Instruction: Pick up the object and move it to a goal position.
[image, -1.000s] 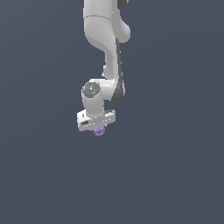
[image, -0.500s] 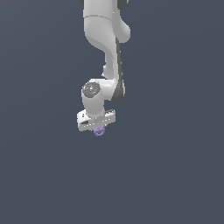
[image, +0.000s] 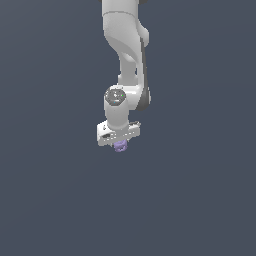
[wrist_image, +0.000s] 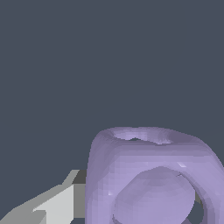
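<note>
The pale-purple object (image: 120, 146) is seen directly beneath the white gripper (image: 120, 145) in the exterior view, tucked under the crossbar of the hand at the end of the downward-reaching arm (image: 125, 45), and only its lower part shows below the white body. In the wrist view the object (wrist_image: 148, 175) fills the near field as a ring-shaped lump with an opening through it, and one pale finger (wrist_image: 52, 203) is seen pressed against its side; the opposite finger is hidden behind the object. The gripper is therefore judged to be closed on the object, though contact on the far side cannot be confirmed. Whether the object is lifted clear of the surface cannot be told, since the plain dark ground (image: 200, 200) gives no shadow or edge by which height could be read. The step in hand is judged to be the carry phase, with the grasp already made and the transfer to the goal not yet completed. No goal marker is visible in either view, so its direction cannot be stated. For the next move, a steady grip is called for, and a smooth translation towards the goal without jerks, because so small and knobbly a piece could be twisted or slipped between the fingers.
</note>
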